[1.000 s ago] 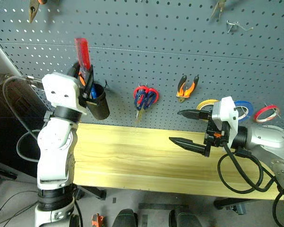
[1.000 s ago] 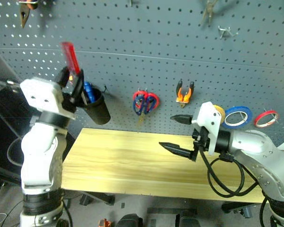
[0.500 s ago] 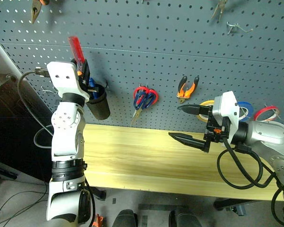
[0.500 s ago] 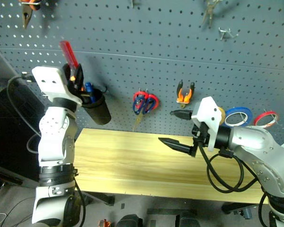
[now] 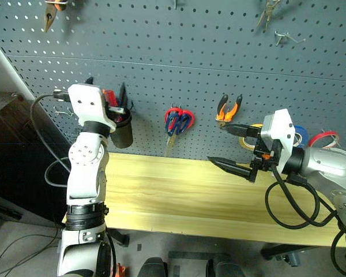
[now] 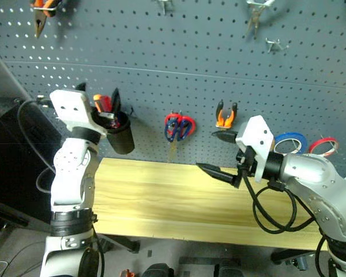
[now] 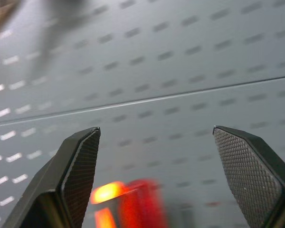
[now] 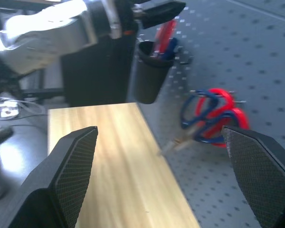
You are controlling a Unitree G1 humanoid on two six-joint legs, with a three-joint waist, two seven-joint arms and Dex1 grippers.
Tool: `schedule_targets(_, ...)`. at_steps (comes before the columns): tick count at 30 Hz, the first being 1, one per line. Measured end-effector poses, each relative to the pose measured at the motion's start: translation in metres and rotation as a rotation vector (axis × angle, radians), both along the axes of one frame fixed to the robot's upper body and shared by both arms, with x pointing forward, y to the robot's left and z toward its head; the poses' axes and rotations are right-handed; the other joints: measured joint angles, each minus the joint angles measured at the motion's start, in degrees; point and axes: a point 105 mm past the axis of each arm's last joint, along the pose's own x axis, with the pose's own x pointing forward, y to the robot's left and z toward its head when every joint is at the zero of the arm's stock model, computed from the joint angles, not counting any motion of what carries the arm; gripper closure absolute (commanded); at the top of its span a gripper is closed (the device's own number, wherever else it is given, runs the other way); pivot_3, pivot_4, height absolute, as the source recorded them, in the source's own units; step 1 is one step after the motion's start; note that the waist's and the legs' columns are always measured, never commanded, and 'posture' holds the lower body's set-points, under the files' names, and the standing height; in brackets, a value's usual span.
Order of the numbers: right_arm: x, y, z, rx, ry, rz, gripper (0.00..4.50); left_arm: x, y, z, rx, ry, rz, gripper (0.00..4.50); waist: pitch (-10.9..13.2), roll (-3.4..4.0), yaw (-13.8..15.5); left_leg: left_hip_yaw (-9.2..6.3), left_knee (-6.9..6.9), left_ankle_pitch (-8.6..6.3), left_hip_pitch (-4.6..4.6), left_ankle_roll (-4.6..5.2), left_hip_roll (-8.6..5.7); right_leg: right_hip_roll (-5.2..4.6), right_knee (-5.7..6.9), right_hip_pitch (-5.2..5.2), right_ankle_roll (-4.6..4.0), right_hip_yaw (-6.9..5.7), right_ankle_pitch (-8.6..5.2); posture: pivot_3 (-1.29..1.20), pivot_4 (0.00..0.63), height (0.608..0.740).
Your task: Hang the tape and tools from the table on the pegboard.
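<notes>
The red-handled screwdriver [image 5: 109, 96] stands handle-up in a black cup [image 5: 122, 131] hung on the dark grey pegboard [image 5: 190, 52]. My left gripper [image 5: 106, 92] is open around that handle, fingers apart on either side; the left wrist view shows the red handle [image 7: 128, 204] low between them. Red-and-blue-handled scissors [image 5: 174, 123] hang mid-board. Small orange-and-black pliers [image 5: 228, 108] hang to their right. The yellow tape [image 5: 252, 124] hangs partly behind my right gripper [image 5: 217, 143], which is open and empty above the wooden table [image 5: 161, 190].
A blue tape roll [image 5: 300, 134] and a red tape roll [image 5: 324, 138] hang at the right. Long-nose pliers [image 5: 51, 11] hang top left, another tool [image 5: 269, 8] top right above a bare hook [image 5: 285, 37]. A dark cabinet [image 5: 11, 150] stands left of the table.
The screwdriver, held high above the cup before, has dropped into the cup. My left gripper came down with it and opened. The right arm stayed put.
</notes>
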Motion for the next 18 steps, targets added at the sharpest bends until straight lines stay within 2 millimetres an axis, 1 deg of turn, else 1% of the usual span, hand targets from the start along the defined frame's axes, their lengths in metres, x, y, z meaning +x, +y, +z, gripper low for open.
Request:
schedule_targets(2,0.004,-0.007,-0.006,0.026,0.006,-0.066,0.0,-0.001,-0.012,-0.026,0.001,0.125,-0.046,0.48,-0.22,0.05,-0.08,-0.02,-0.02,0.0,0.11,0.01,-0.01,0.0,0.0,0.06,0.0,0.08,0.0,0.06,0.064,0.74)
schedule_targets(3,0.006,-0.01,-0.008,0.04,0.007,-0.094,0.0,0.0,-0.012,-0.038,-0.007,0.182,-0.043,0.48,-0.22,0.04,-0.09,-0.03,-0.01,-0.01,0.13,0.02,-0.01,0.01,0.04,0.06,0.0,0.1,0.0,0.07,0.06,0.74)
schedule_targets(5,0.011,-0.019,-0.014,0.082,0.004,-0.176,0.0,0.0,-0.007,-0.059,-0.019,0.281,-0.006,0.48,-0.25,0.02,-0.24,-0.06,-0.01,-0.01,0.25,0.06,0.0,0.05,0.18,0.06,-0.01,0.17,-0.01,0.08,0.057,0.74)
schedule_targets(8,0.021,-0.033,-0.028,0.162,0.008,-0.322,0.0,-0.004,-0.004,-0.067,0.012,0.311,0.003,0.48,-0.48,0.1,-0.18,-0.04,-0.06,-0.01,0.37,0.08,-0.01,0.08,0.24,0.13,-0.02,0.19,-0.01,0.08,0.055,0.74)
schedule_targets(12,0.029,-0.052,-0.06,0.257,0.04,-0.523,0.0,-0.009,-0.005,-0.086,0.05,0.371,-0.011,0.48,-1.53,0.56,-0.08,0.0,-0.11,-0.01,0.49,0.09,-0.11,0.04,0.21,0.21,-0.01,0.29,-0.01,0.09,0.043,0.74)
schedule_targets(15,0.032,-0.076,-0.098,0.257,0.064,-0.716,0.0,-0.012,-0.004,-0.101,0.038,0.413,-0.038,0.48,-2.44,0.75,-0.08,0.05,-0.21,-0.02,0.75,0.11,-0.17,0.04,0.19,0.41,-0.01,0.32,-0.03,0.08,0.037,0.74)
schedule_targets(16,0.031,-0.083,-0.112,0.254,0.079,-0.773,0.0,-0.013,-0.001,-0.111,0.033,0.444,-0.036,0.48,-2.51,0.86,-0.08,0.05,-0.23,-0.03,0.93,0.13,-0.17,0.04,0.15,0.62,-0.02,0.31,-0.04,0.08,0.035,0.74)
schedule_targets(18,0.028,-0.095,-0.132,0.25,0.097,-0.852,0.0,-0.014,0.005,-0.13,0.023,0.507,-0.02,0.48,-2.59,0.99,-0.15,0.0,-0.24,-0.04,1.14,0.16,-0.22,0.06,0.14,0.87,-0.02,0.3,-0.05,0.08,0.033,0.74)
